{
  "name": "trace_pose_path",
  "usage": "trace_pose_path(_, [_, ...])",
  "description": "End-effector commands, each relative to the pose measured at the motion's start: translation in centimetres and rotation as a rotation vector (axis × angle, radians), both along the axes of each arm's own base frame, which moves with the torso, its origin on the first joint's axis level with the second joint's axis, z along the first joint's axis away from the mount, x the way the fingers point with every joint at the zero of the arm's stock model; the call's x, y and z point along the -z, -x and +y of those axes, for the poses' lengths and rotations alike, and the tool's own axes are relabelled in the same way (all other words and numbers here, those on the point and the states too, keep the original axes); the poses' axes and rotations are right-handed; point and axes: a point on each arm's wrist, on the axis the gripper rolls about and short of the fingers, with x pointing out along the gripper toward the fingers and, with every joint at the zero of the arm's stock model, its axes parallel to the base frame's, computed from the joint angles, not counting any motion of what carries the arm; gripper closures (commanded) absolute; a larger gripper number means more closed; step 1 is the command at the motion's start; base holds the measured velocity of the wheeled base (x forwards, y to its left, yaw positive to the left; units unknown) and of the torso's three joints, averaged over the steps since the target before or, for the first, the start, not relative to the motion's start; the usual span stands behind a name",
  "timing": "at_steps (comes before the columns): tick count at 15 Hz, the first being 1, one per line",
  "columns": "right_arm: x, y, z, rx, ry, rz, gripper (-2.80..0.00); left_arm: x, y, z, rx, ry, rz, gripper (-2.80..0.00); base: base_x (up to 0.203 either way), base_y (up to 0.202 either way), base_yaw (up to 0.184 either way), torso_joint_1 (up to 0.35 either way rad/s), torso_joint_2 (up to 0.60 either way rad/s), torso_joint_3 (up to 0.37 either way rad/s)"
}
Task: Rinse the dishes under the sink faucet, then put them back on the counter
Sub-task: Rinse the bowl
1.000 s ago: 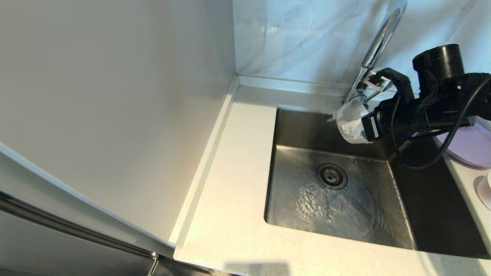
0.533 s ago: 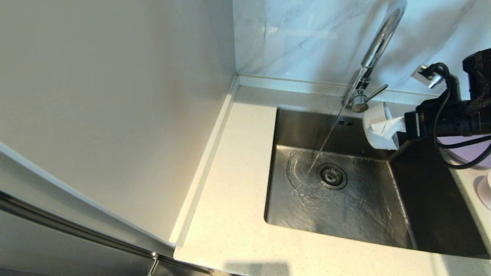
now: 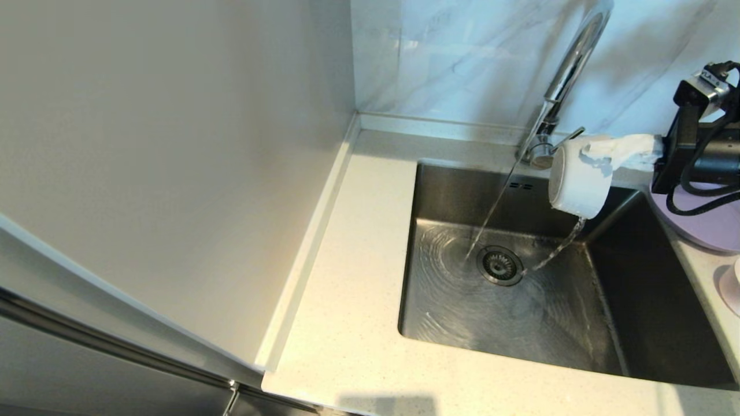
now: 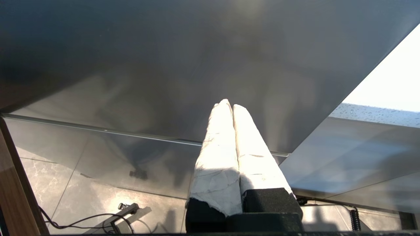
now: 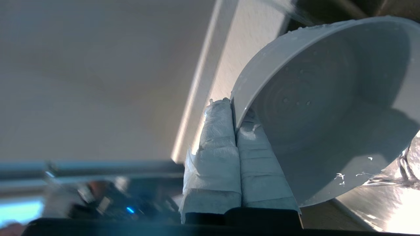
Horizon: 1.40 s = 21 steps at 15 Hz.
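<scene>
My right gripper (image 3: pixel 589 153) is shut on the rim of the pale pink-white bowl (image 3: pixel 578 182) and holds it over the back right of the sink (image 3: pixel 439 312). The bowl is tipped on its side and a thin stream of water pours from it toward the drain strainer (image 3: pixel 500 265). In the right wrist view the taped fingertips (image 5: pixel 223 108) pinch the wet bowl's (image 5: pixel 328 108) rim. The chrome faucet (image 3: pixel 569 63) runs, with its stream landing left of the drain. The lilac plate (image 3: pixel 705 228) lies on the counter (image 3: pixel 358 277) at the right. My left gripper (image 4: pixel 228 105) is shut and empty, parked low beside the cabinet.
A tall white panel (image 3: pixel 173 144) walls off the counter's left side. The faucet's thin lever (image 3: pixel 568 140) sticks out just behind the bowl. A pale round object (image 3: pixel 729 286) sits at the right edge of the counter. Marble-veined tiles back the sink.
My right gripper has pulled the bowl right, out of the faucet stream, and tipped it so water pours out. The stream now falls straight into the sink.
</scene>
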Motion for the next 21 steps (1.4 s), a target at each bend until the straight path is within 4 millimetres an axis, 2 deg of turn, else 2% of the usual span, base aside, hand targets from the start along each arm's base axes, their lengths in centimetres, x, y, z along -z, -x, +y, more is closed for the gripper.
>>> trace_pose_path(1, [-0.6, -0.5, -0.9, 0.043, -0.149, 0.05, 0.0, 0.0, 0.0, 0.0, -0.001, 0.0, 0.0, 0.0, 0.0, 0.0, 0.0, 0.0, 0.0, 0.0])
trace_pose_path(5, [-1.3, -1.0, -2.6, 0.078, -0.384, 0.094, 0.0, 0.0, 0.0, 0.0, -0.001, 0.0, 0.0, 0.0, 0.0, 0.0, 0.0, 0.0, 0.0, 0.0])
trace_pose_path(10, [-0.9, -1.4, -4.3, 0.079, -0.572, 0.155, 0.0, 0.0, 0.0, 0.0, 0.0, 0.0, 0.0, 0.0, 0.0, 0.0, 0.0, 0.0, 0.0, 0.0])
trace_pose_path(18, [2.1, -3.3, -1.4, -0.03, -0.551, 0.268, 0.0, 0.0, 0.0, 0.0, -0.001, 0.0, 0.0, 0.0, 0.0, 0.0, 0.0, 0.0, 0.0, 0.0])
trace_pose_path(21, [2.8, -4.0, -0.2, -0.062, -0.513, 0.247, 0.0, 0.0, 0.0, 0.0, -0.001, 0.0, 0.0, 0.0, 0.0, 0.0, 0.0, 0.0, 0.0, 0.0])
